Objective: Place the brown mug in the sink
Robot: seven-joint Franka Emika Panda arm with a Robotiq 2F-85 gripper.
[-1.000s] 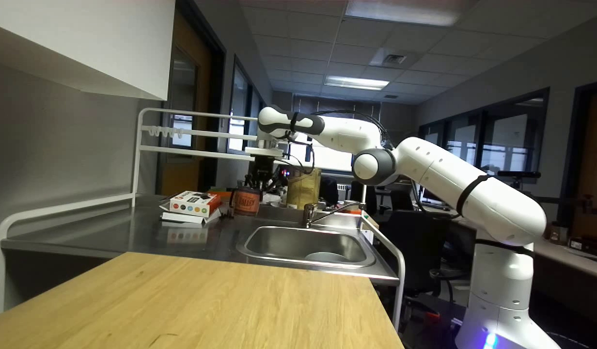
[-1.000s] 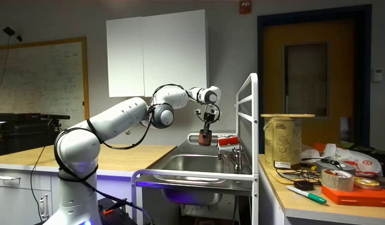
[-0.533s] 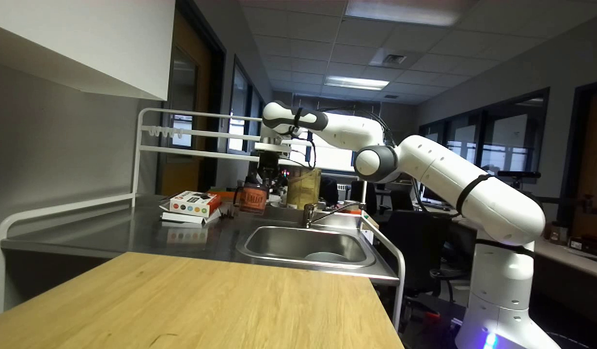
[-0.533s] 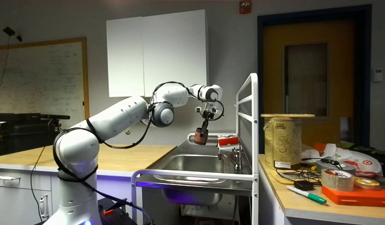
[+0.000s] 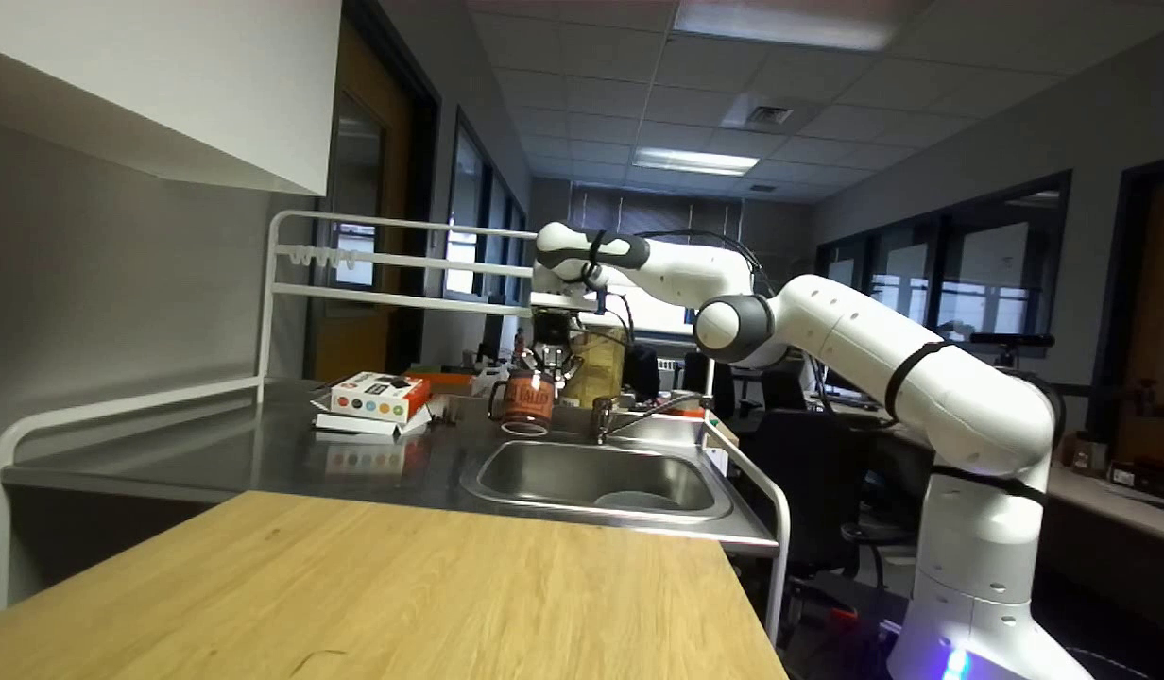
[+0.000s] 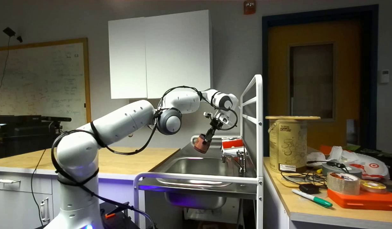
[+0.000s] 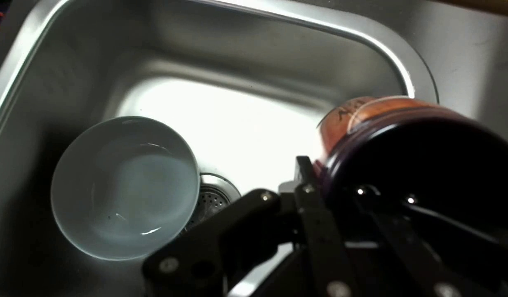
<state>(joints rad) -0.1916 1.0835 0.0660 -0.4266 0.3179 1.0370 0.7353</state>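
Hand [image 7: 333, 175] pinching brown mug [image 6: 201, 144] by its wall, 1 finger in, 1 out; mug tilted, held up off steel counter [image 5: 213, 444], btwn its edge by white rack [image 6: 260, 140] & opp. long edge, nr sink [image 7: 245, 123], can't tell if directly over it. Pale bowl [image 7: 126, 187] in sink next to drain [image 7: 214, 200], hiding part of latter in wrist view. Tap [image 5: 601, 417] nr counter's rack edge; box [image 5: 379, 395] w/ red side farther along same edge, twd corner.
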